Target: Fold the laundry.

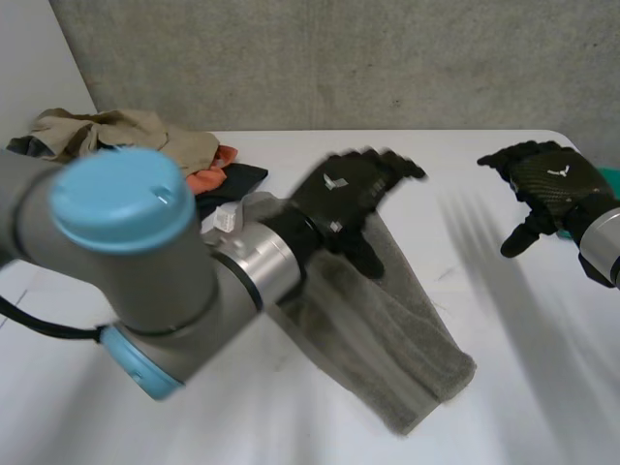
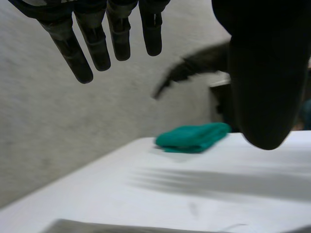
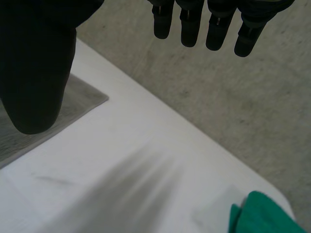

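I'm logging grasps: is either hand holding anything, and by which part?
Nothing is held. The left hand hovers open above the grey towel; the right hand is open over the white table, off the cloth.

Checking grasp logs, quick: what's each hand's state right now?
Left hand: open, fingers straight, holding nothing, over the grey cloth.
Right hand: open, fingers relaxed, holding nothing.
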`<action>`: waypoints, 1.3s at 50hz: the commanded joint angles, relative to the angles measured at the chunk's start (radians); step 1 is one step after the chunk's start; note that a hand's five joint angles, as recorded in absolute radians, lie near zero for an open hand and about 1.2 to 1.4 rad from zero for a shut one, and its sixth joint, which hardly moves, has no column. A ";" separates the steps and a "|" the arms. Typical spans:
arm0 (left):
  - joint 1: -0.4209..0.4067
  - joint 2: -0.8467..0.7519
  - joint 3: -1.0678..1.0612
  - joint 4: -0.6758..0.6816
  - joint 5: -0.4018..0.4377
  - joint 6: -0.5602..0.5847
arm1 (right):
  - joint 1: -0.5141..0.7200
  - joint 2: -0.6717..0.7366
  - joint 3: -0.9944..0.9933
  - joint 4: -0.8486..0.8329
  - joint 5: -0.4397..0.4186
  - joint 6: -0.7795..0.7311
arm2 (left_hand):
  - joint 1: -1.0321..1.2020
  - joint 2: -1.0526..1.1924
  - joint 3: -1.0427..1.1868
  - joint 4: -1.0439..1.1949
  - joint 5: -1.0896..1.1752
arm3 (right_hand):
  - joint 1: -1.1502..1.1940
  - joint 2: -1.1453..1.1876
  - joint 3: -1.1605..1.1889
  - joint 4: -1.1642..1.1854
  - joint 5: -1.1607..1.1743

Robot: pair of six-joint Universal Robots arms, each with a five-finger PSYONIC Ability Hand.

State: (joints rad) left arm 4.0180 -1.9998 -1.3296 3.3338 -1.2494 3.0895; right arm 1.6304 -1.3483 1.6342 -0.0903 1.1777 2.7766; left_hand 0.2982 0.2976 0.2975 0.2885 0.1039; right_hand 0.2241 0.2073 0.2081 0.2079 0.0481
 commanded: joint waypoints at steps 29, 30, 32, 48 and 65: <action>0.360 -0.258 0.000 -0.128 0.028 0.597 | 0.256 0.071 0.156 0.070 0.100 -0.051 | 0.335 0.336 0.336 0.345 0.355 | -0.050 -0.033 -0.034 -0.033 -0.048; 0.360 -0.264 0.003 -0.125 0.027 0.597 | 0.256 0.071 0.156 0.070 0.100 -0.049 | 0.335 0.336 0.336 0.345 0.355 | -0.050 -0.033 -0.034 -0.033 -0.048; 0.360 -0.280 0.012 -0.113 0.028 0.597 | 0.256 0.071 0.159 0.070 0.100 -0.049 | 0.335 0.336 0.336 0.345 0.355 | -0.050 -0.033 -0.034 -0.033 -0.048; 0.337 -0.379 0.098 -0.070 0.031 0.597 | 0.246 0.072 0.170 0.044 0.109 -0.049 | 0.740 0.741 0.741 0.750 0.760 | -0.050 -0.033 -0.034 -0.033 -0.048; 0.332 -0.364 0.122 -0.082 0.019 0.603 | 0.241 0.067 0.135 0.049 0.108 -0.049 | 1.098 1.099 1.099 1.108 1.118 | -0.050 -0.033 -0.034 -0.033 -0.048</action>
State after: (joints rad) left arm 4.3543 -2.4001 -1.2035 3.2608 -1.2215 3.6932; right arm 1.8726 -1.2781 1.7831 -0.0442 1.2855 2.7274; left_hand 1.1134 1.1916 1.1800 1.1943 0.9727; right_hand 0.2241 0.2073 0.2081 0.2079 0.0481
